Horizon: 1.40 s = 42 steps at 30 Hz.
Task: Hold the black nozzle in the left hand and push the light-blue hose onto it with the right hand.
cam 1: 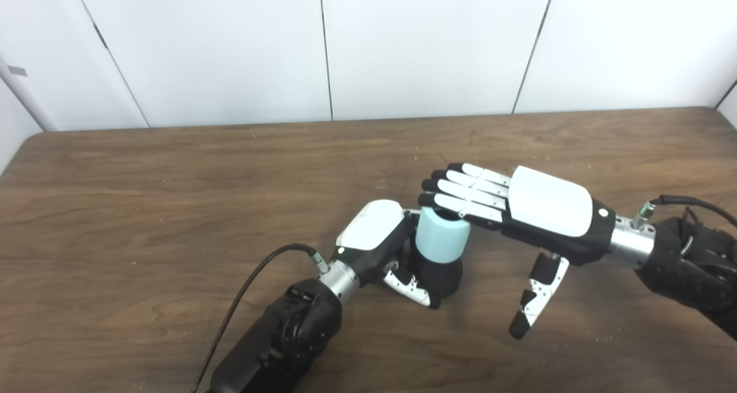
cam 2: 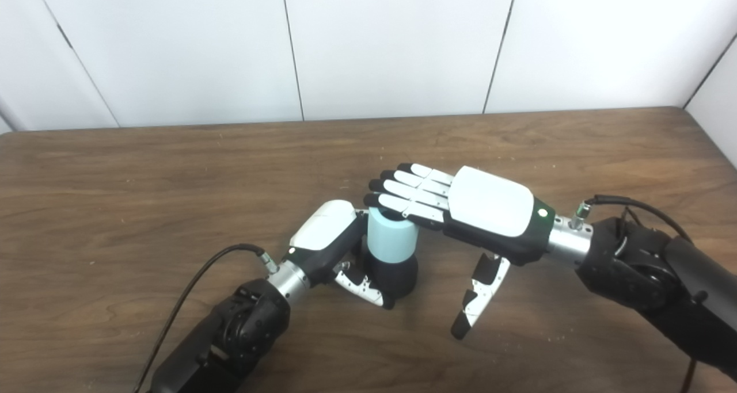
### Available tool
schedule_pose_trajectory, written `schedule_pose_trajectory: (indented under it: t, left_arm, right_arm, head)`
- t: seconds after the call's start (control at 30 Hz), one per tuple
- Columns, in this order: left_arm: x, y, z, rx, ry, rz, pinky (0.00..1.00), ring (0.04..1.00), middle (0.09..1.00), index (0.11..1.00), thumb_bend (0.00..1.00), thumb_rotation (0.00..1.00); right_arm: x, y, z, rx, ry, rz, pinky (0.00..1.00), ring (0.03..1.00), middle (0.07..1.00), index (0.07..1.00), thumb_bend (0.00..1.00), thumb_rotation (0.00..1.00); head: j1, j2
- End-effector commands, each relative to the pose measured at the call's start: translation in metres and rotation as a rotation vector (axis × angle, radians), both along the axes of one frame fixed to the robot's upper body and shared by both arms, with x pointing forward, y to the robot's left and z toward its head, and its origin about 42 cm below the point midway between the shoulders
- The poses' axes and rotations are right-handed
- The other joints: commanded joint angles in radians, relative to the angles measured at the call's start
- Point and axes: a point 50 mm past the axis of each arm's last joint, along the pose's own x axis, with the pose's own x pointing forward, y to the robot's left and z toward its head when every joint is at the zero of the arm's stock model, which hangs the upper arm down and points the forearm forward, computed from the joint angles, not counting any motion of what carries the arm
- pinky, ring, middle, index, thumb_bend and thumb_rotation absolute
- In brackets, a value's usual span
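One nozzle (cam 1: 440, 278), one hose (cam 1: 442, 240) and two hands are on or above the wooden table (cam 1: 173, 209). The nozzle stands upright on the table near its middle, black and squat, its long axis vertical. The hose (a short light-blue cylinder, more a sleeve than a length of tubing) sits on top of the nozzle, also upright, its open end pointing up.

The left hand (cam 1: 380, 246) is just left of the nozzle, fingers and thumb wrapped round the nozzle's black base, clamped on it. A black cable (cam 1: 253, 278) runs from its wrist toward the near edge.

The right hand (cam 1: 518, 206) comes in from the right of the nozzle, palm down. Its fingers (cam 1: 455, 189) are straight and side by side, lying flat over the hose's top end; whether they touch it is hard to tell. Its thumb (cam 1: 535, 298) hangs down to the right of the nozzle, apart from it, gripping nothing.
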Motion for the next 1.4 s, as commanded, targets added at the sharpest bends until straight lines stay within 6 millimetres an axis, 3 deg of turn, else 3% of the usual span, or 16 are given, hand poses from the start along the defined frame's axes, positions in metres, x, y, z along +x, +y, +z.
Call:
schedule_pose_trajectory:
  t: [0.0,0.3,0.77,1.07,1.37]
  left_arm:
    - [-0.022,0.008,-0.049,0.148,0.198,-0.022,0.44,0.429,0.466,0.489,0.53,0.00]
    - [-0.022,0.007,-0.050,0.154,0.202,-0.024,0.45,0.440,0.475,0.483,0.53,0.00]
    - [-0.022,0.006,-0.050,0.156,0.207,-0.024,0.44,0.426,0.465,0.490,0.53,0.00]
    - [-0.022,0.007,-0.049,0.154,0.203,-0.023,0.44,0.420,0.459,0.493,0.53,0.00]
    - [-0.021,0.010,-0.047,0.154,0.205,-0.022,0.47,0.456,0.480,0.481,0.53,0.00]
  right_arm:
    - [-0.006,-0.002,-0.006,-0.060,-0.010,0.013,1.00,1.000,1.000,1.000,1.00,0.66]
    - [-0.007,-0.002,0.019,0.175,-0.174,-0.029,1.00,0.998,1.000,1.000,0.98,0.65]
    - [-0.009,-0.001,0.018,0.369,-0.249,-0.078,0.99,0.965,1.000,1.000,1.00,0.64]
    - [-0.013,-0.007,0.011,0.495,-0.150,-0.141,1.00,0.987,1.000,1.000,1.00,0.64]
    - [-0.029,-0.013,-0.025,0.797,0.135,-0.394,0.98,0.996,1.000,1.000,0.99,0.68]
  head:
    - [0.001,0.001]
    - [0.000,-0.002]
    - [0.001,-0.001]
    - [0.001,-0.003]
    - [0.006,-0.004]
